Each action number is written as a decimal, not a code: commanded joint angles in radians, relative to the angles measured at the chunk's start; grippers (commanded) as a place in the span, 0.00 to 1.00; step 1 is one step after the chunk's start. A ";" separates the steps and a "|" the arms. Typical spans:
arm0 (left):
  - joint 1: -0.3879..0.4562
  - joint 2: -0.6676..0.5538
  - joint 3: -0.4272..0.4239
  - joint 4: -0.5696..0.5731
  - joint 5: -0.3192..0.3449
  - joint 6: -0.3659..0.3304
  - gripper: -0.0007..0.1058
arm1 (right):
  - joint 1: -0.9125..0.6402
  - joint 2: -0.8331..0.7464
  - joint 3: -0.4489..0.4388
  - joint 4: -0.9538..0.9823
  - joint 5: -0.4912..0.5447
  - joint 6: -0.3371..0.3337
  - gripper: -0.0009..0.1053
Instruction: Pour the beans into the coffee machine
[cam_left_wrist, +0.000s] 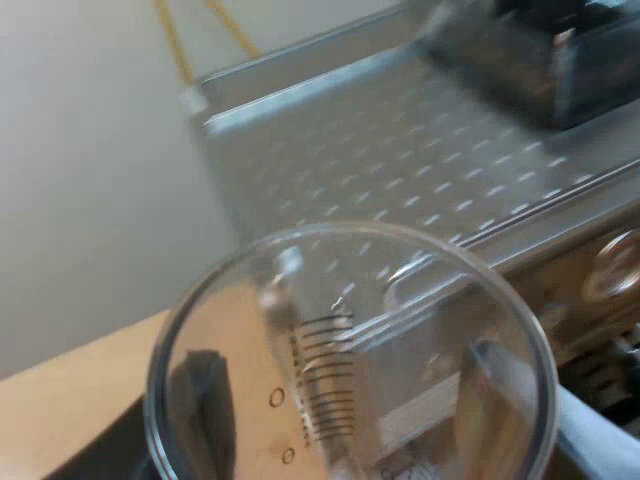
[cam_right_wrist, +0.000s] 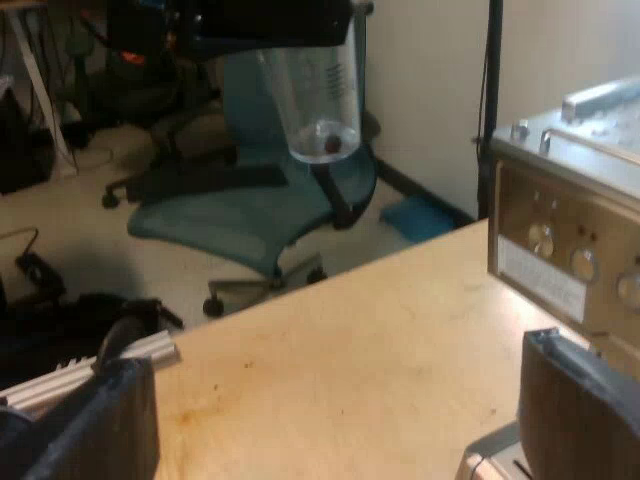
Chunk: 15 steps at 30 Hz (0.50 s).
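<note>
Left wrist: glass (cam_left_wrist: 350, 350) rim cut by the edge at its 6 o'clock; fingers (cam_left_wrist: 205, 390) of the left gripper (cam_left_wrist: 352, 395) are only dark smears through its wall. At 1 o'clock from the glass the hopper (cam_left_wrist: 540, 50) is blurred and cut off, and the dials (cam_left_wrist: 615, 265) on the machine (cam_left_wrist: 400, 150) are too smeared to read. Right wrist: dark speck (cam_right_wrist: 330, 143) in the glass bottom, too small to name.

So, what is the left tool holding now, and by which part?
The left tool holds the measuring glass, clamped across its clear side wall below the rim.
</note>
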 joint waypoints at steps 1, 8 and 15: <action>0.067 -0.032 0.064 -0.051 0.055 -0.026 0.27 | 0.003 0.024 -0.015 -0.007 -0.015 -0.003 0.75; 0.254 -0.046 0.185 -0.085 0.204 -0.035 0.27 | 0.003 0.087 -0.015 -0.007 -0.030 -0.003 0.75; 0.421 -0.046 0.335 -0.235 0.332 -0.035 0.27 | 0.066 0.187 0.005 -0.015 -0.045 0.010 0.75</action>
